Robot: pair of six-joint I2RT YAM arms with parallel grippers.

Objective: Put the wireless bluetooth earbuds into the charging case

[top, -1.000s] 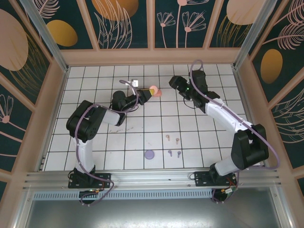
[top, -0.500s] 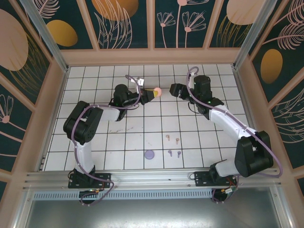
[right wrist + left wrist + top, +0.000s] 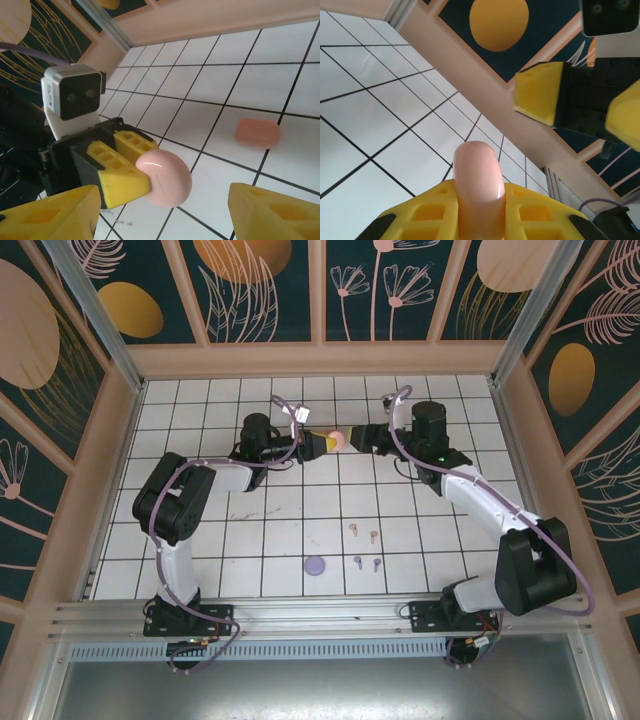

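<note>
Now: peach case offered from one gripper to the other

Nearest the bases, a purple case [image 3: 316, 565] lies on the tiled table [image 3: 200, 540]. The purple earbuds [image 3: 357, 562] are near it and the tan earbuds [image 3: 353, 530] a little farther; none is seated yet. Farther out, above the tiles, the left gripper [image 3: 322, 442] is clamped on a glossy peach-pink case [image 3: 165, 177], its rounded end protruding. The right gripper [image 3: 362, 437] faces that end with pads wide apart, touching nothing. Judged step: gripping the case, probably to open it. Centre both pads on the free end before closing, with the left clamp firm.
</note>
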